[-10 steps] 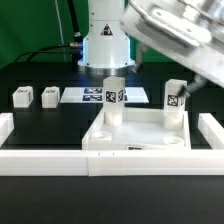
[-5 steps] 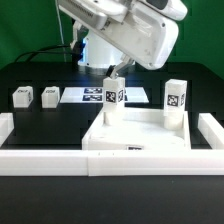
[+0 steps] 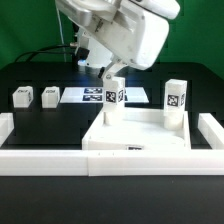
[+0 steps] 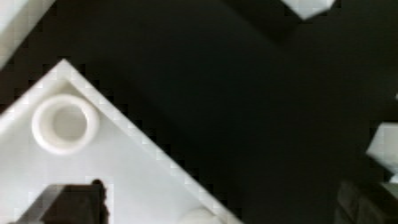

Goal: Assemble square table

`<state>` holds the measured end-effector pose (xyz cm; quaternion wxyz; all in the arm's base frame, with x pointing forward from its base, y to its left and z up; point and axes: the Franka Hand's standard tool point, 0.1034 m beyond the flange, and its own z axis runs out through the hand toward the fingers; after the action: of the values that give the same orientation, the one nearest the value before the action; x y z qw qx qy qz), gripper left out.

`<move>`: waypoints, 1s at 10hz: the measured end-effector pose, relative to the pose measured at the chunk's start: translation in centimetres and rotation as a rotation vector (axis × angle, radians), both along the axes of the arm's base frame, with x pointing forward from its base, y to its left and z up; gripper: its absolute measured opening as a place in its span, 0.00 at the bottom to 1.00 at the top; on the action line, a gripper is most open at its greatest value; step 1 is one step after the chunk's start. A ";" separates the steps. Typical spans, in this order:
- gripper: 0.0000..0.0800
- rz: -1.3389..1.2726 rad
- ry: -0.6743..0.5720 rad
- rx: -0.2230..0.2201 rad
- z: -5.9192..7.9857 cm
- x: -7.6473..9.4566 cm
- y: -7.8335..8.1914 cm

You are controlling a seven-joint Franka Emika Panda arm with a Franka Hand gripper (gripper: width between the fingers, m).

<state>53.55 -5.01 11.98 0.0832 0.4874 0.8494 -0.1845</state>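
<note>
Nearest: long low white border wall (image 3: 45,160). Behind it, large white plastic square slab (image 3: 135,138), ribbed, laid flat; two upright white leg blocks (image 3: 176,100) stood at far corners. Empty round corner hole (image 4: 63,123) shown in wrist view. Farther, at exterior view's left, two loose white leg blocks (image 3: 21,96) set beside marker board (image 3: 88,95). Claw (image 3: 111,72) poised above one upright leg, jaws spread fully, nothing held. Judged: third leg to be fetched next; jaws to be lowered around loose block.

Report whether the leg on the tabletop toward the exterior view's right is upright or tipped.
Upright: the leg stands tall on the tabletop, sides vertical, tag facing the camera.
</note>
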 end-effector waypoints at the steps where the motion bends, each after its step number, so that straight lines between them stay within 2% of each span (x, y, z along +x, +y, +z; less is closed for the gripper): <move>1: 0.81 -0.178 -0.048 0.009 0.4 -1.3 -1.6; 3: 0.81 -0.380 -0.068 -0.002 0.2 -4.2 -4.2; 4: 0.81 -0.510 -0.074 -0.012 -0.2 -5.8 -6.2; 6: 0.81 -0.659 -0.106 -0.034 -0.8 -7.4 -9.7; 7: 0.81 -0.749 -0.125 -0.053 -1.4 -8.1 -10.4; 10: 0.81 -0.921 -0.194 -0.070 -1.5 -7.9 -9.8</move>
<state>45.63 -14.84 10.45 0.0878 0.8254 0.5264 -0.1842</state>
